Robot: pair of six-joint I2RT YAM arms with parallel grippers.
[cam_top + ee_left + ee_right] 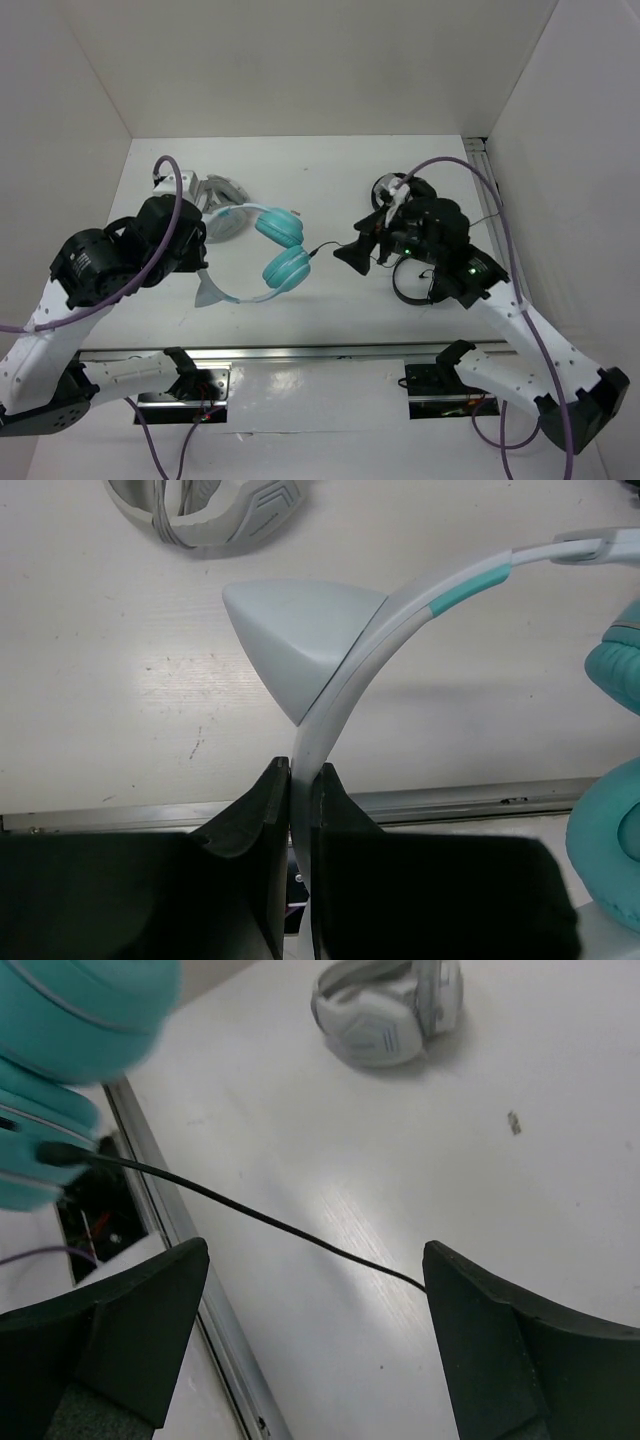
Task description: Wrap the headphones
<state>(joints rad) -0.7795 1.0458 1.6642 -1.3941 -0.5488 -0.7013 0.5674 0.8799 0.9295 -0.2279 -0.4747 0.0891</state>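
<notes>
- Left wrist: left end effector (300, 778) is narrow, both fingers pinching the pale headband (345, 675) of the headphones (285, 268).
- Top external: grey headphones (222, 192) lie on the table (330, 180) at 11 o'clock from the teal cups (280, 228).
- The headphones sit left of table centre, the two cups one behind the other.
- The cable (322, 250) leaves the nearer cup toward 3 o'clock.
- Right wrist: right end effector (312, 1255) is spread wide, with the cable crossing the gap ungripped.
- Black headphones (405, 290) lie at 5 o'clock from it, partly under the arm.
</notes>
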